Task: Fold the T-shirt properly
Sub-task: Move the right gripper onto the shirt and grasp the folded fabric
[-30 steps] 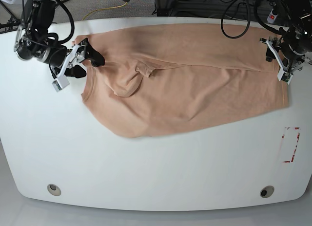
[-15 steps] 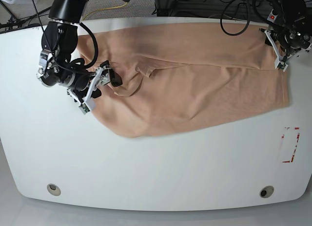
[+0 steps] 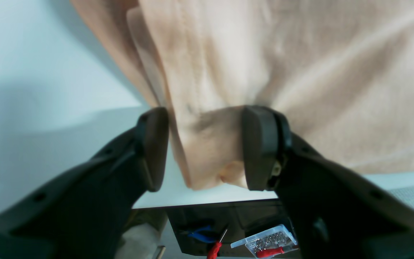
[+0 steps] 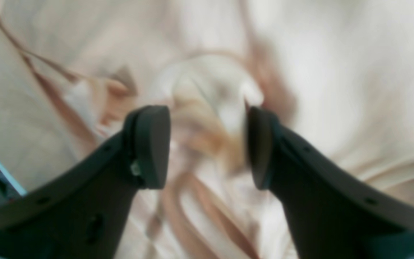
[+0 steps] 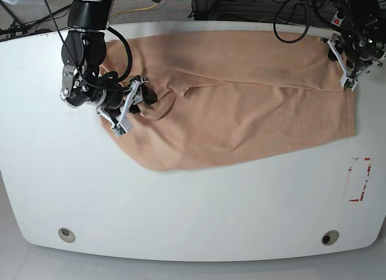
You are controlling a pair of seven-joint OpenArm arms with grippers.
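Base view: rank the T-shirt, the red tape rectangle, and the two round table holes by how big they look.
1. T-shirt, by far the largest.
2. Red tape rectangle, near the table's right edge.
3. The two round holes; they look about alike, so I won't rank them.

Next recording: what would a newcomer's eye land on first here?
The peach T-shirt sprawled across the far half of the white table dominates. The right gripper sits over bunched cloth near the collar end, fingers apart. The left gripper straddles the hem corner at the table's edge, fingers also apart.
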